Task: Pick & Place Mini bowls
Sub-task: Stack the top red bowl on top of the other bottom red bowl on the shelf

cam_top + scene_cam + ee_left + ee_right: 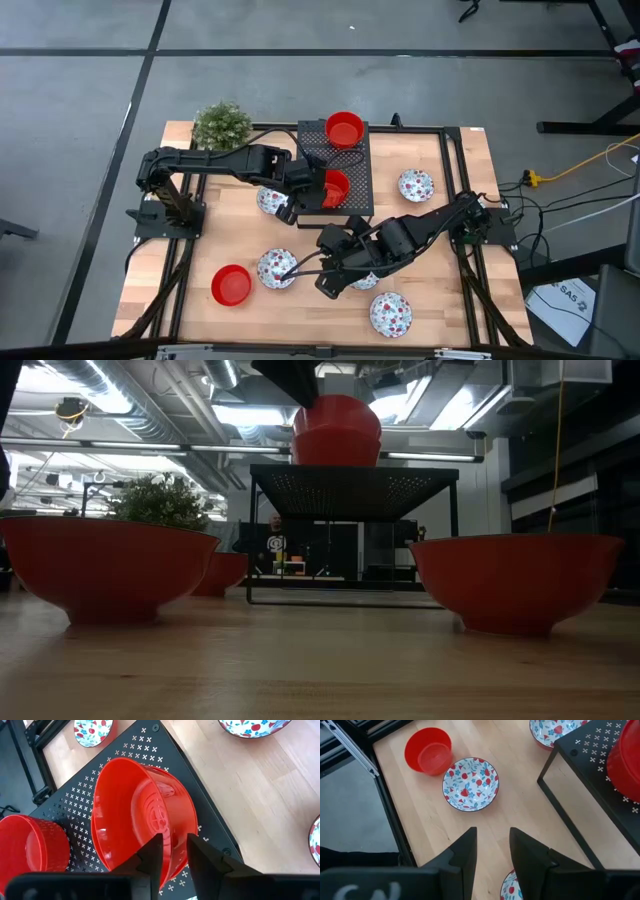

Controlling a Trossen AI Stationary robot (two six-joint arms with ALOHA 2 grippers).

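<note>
— Red bowl [140,815] on the box [120,750]: is it down yet?

— It looks so. It sits tilted in another red bowl on the perforated top, near the edge on the table side, and a third red bowl [30,850] stands farther back on the same top.

— And the left gripper [172,857]?

— It is right over the bowl's near rim. Its fingers [150,865] stand apart, one inside the wall and one outside. I cannot tell whether either pad touches the wall.

— So the step is the release. How should it go?

— I would open a little wider first, so that both pads are clear of the wall. Then lift straight up. A sideways pull could catch the rim and drag the bowl towards the edge of the box, or tip it.

— Any risk to the third bowl up there?

— Little, I think. The two are apart, and a straight lift stays well away from it.

— Where is the right gripper [492,855]?

— It hovers over the table [520,810] with its fingers apart and nothing between them. A floral bowl [470,784] lies just ahead of it. It should wait until the left arm has left the box, since both arms are close together at the middle.
</note>
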